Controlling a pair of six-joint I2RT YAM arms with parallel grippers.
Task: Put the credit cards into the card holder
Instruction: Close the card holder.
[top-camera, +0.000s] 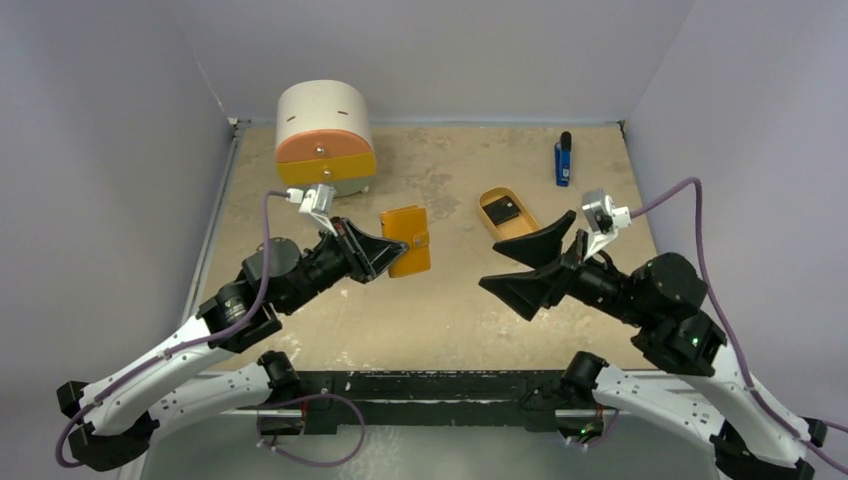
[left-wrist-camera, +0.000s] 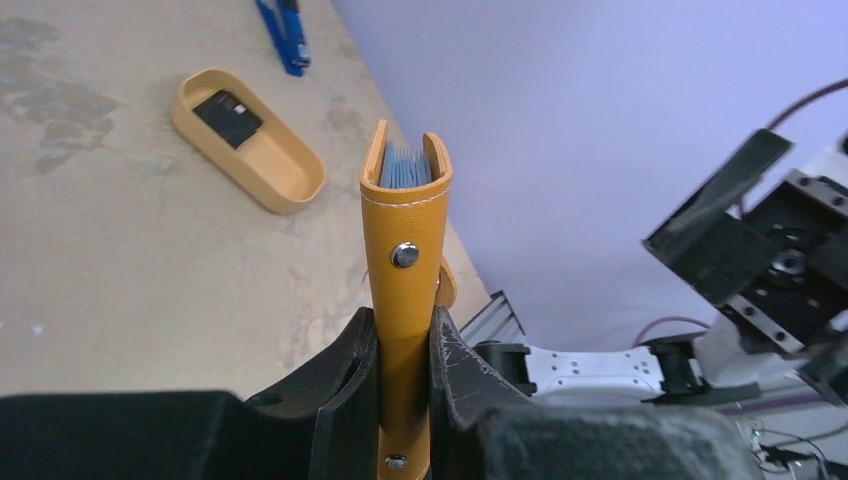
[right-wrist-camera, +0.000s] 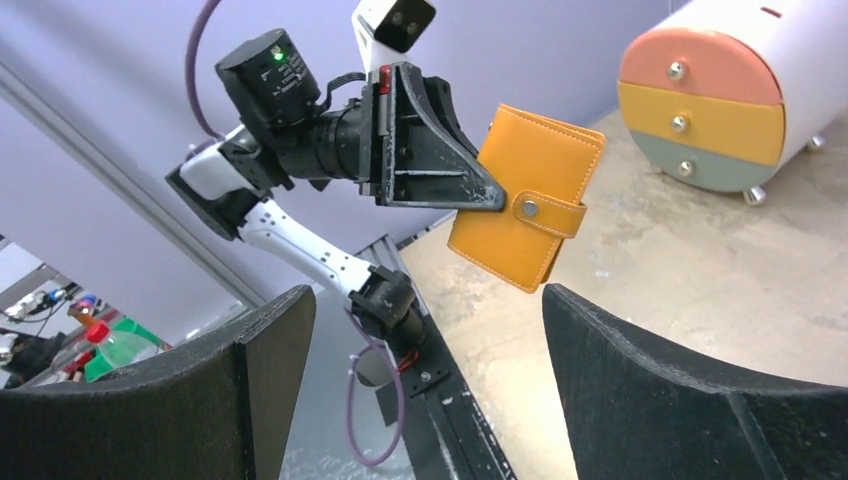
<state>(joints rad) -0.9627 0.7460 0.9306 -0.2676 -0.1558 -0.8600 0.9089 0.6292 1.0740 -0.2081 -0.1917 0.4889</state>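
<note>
Jaws at left grip one card holder (top-camera: 405, 240); right jaws wide; one credit card (top-camera: 503, 210).

It was a robotics lab, set up as a test cell. A stained beige worktop (top-camera: 440, 310) stood boxed in by plain lavender panels (top-camera: 100, 150). A left arm (top-camera: 170, 355) and a right arm (top-camera: 690, 390) were bolted to a black rail (top-camera: 440, 385), and a purple cable (top-camera: 263, 235) ran to a wrist camera. Outside the cell lay blurred bench clutter (right-wrist-camera: 110, 350).

credit card (top-camera: 505, 210) in tray (top-camera: 517, 228) | tray right of card holder (top-camera: 405, 240) | cabinet (top-camera: 325, 138) back-left
</note>
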